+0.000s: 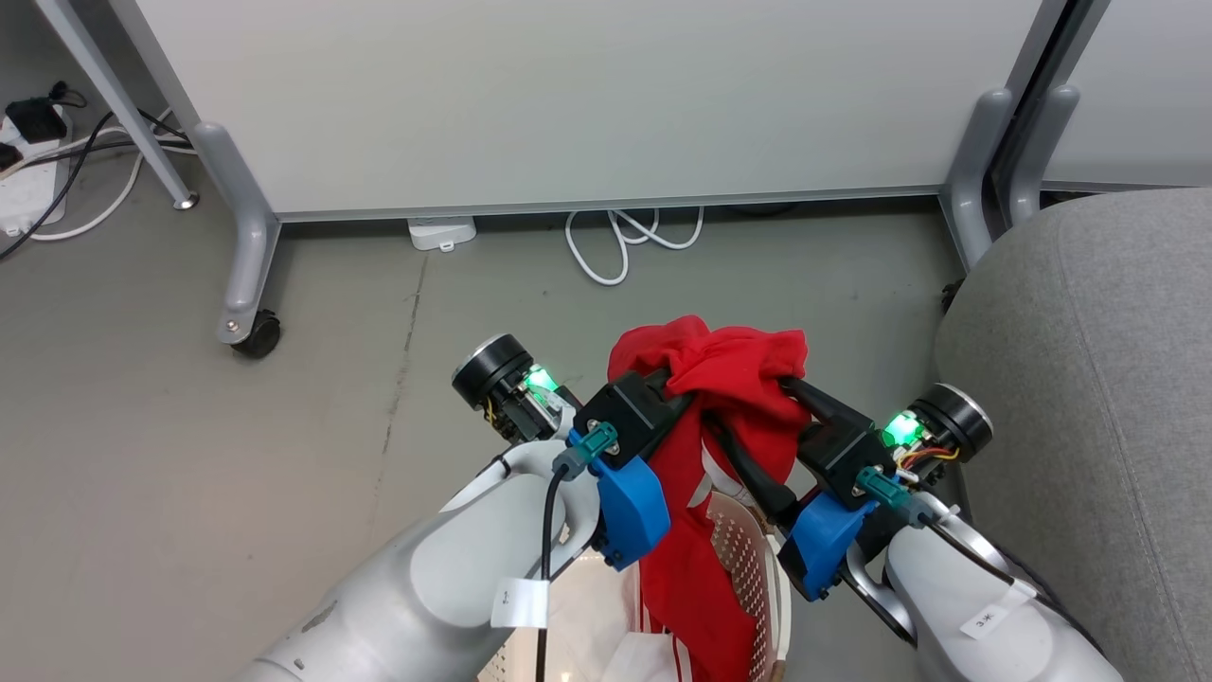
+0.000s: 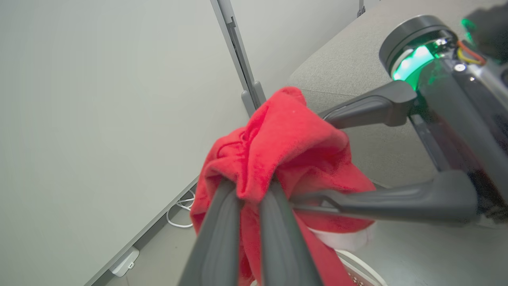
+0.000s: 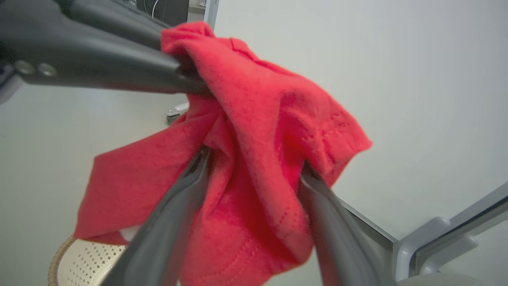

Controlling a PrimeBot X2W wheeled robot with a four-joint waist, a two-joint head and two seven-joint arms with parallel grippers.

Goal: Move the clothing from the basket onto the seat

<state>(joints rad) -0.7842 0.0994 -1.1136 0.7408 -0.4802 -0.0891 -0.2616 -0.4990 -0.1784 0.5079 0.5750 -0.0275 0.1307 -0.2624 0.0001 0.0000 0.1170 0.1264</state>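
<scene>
Red garment (image 1: 729, 374), frame centre, pinched by near-shut left gripper (image 2: 248, 186), draped over spread right gripper (image 3: 256, 159); risk: hem snagging laundry basket (image 1: 748, 540)

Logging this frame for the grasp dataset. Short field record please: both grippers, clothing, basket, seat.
left gripper: shut on the clothing, fingers close together
right gripper: open, fingers spread, red fabric bunched between them
clothing: red with white stripes, held above the basket, lower end hanging into it
basket: below both grippers, perforated wall visible
seat: grey, to the robot's right of the basket
background: partition panel, white cable on the floor
</scene>
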